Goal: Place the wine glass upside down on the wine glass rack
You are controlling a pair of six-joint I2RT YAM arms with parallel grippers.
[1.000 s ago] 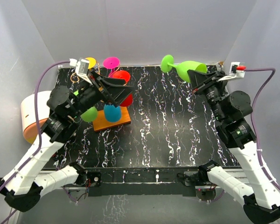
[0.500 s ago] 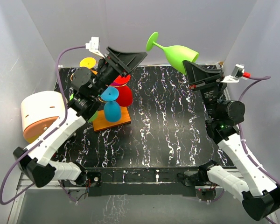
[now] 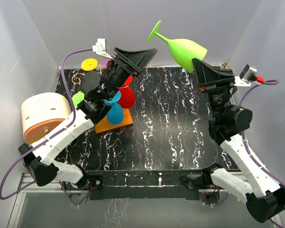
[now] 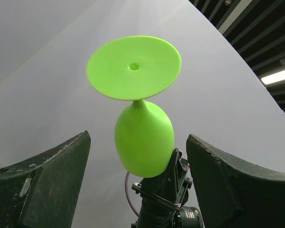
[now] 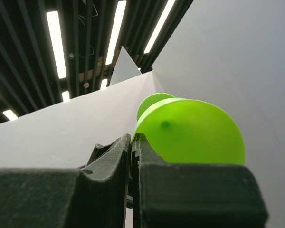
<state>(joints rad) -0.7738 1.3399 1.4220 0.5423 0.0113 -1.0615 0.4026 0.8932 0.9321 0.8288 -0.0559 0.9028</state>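
Observation:
The green wine glass [image 3: 185, 49] hangs high in the air, tilted, with its foot [image 3: 155, 32] toward the upper left. My right gripper [image 3: 196, 61] is shut on the rim of its bowl; the right wrist view shows the fingers [image 5: 109, 156] pinching the green rim [image 5: 190, 133]. My left gripper [image 3: 141, 56] is open and raised, pointing at the glass's foot from the left without touching it. In the left wrist view the foot [image 4: 133, 66] and bowl [image 4: 145, 142] sit between my spread fingers. The wine glass rack with its orange base [image 3: 104, 126] stands at the table's left.
The rack carries a blue glass [image 3: 115, 113], a red glass [image 3: 127, 96], a yellow foot [image 3: 90, 64] and a green one [image 3: 78, 99]. A round beige and orange container [image 3: 40, 114] sits off the table's left edge. White walls enclose the black marbled table [image 3: 171, 128].
My right arm has raised the green glass higher in the air and tilted it leftward. My left gripper rose from beside the rack toward the glass's foot.

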